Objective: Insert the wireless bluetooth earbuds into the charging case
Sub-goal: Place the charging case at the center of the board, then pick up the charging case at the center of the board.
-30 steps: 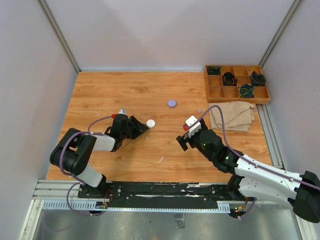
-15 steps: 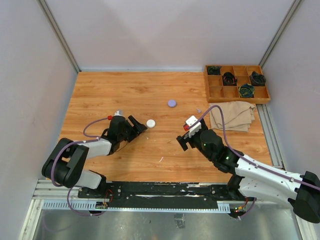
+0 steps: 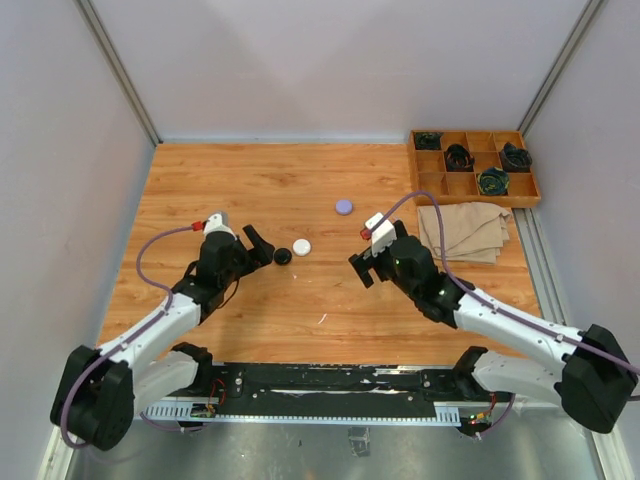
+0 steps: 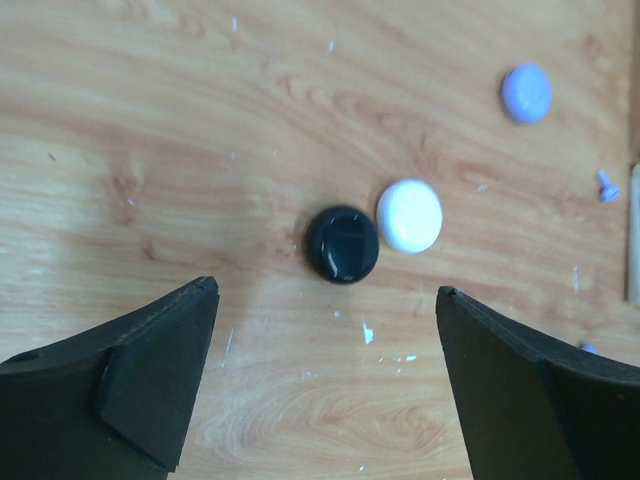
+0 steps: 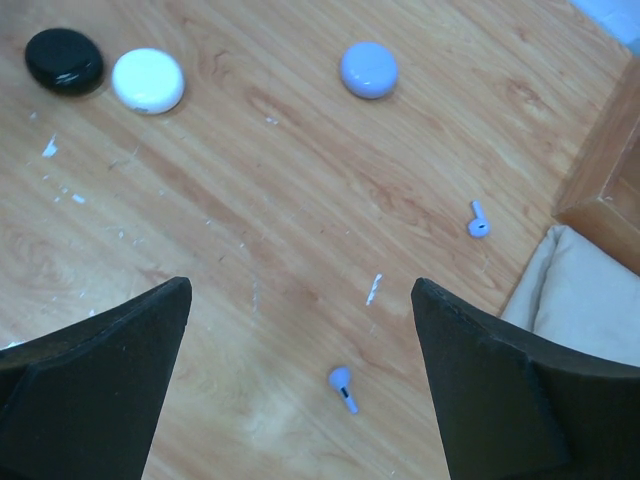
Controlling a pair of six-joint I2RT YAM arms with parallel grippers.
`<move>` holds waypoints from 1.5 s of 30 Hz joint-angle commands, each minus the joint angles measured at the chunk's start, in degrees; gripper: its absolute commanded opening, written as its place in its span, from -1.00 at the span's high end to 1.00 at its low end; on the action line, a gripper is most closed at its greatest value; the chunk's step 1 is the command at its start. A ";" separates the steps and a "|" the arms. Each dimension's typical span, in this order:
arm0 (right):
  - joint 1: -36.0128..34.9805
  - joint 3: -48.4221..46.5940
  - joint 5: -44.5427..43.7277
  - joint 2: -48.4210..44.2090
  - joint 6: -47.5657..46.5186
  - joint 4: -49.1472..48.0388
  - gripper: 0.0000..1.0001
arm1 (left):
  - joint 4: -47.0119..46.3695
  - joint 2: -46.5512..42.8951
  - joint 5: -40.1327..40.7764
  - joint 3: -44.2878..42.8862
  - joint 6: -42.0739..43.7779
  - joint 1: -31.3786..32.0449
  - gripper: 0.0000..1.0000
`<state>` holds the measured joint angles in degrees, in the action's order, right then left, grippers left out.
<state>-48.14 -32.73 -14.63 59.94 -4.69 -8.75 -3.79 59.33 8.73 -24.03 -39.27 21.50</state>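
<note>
Moved: left hand (image 4: pixel 325 292) withdrawn, spread empty; black case (image 4: pixel 342 243) now beside white case (image 4: pixel 409 215).
Remaining: I see lilac earbuds (image 5: pixel 342 386) loose; right hand (image 5: pixel 300 290) gaping.

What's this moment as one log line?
left gripper open | right gripper open | black round case beside white round case | lilac stemmed earbuds loose

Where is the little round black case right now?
In the top view, the round black case lies left of centre, beside the round white case, just past the left gripper.
</note>
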 commanded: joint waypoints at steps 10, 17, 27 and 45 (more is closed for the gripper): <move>17.24 -17.93 21.10 20.17 0.13 3.71 -0.85 | -6.28 -15.36 13.49 4.51 7.95 -0.31 -0.99; 20.14 -32.37 24.39 35.00 -3.18 8.48 -0.84 | -10.91 -22.43 13.41 10.44 11.16 -0.31 -0.99; 22.52 -51.98 29.49 53.14 -13.18 19.65 -0.79 | -11.53 -31.69 11.52 12.57 15.49 -0.31 -0.99; 24.23 -73.07 35.39 72.92 -24.06 31.71 -0.55 | -12.19 -22.51 8.78 10.32 13.57 -0.31 -0.99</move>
<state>-24.75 -102.43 18.68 130.23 -25.52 18.28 -13.85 36.25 17.67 -11.90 -24.88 21.50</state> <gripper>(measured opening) 0.798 0.992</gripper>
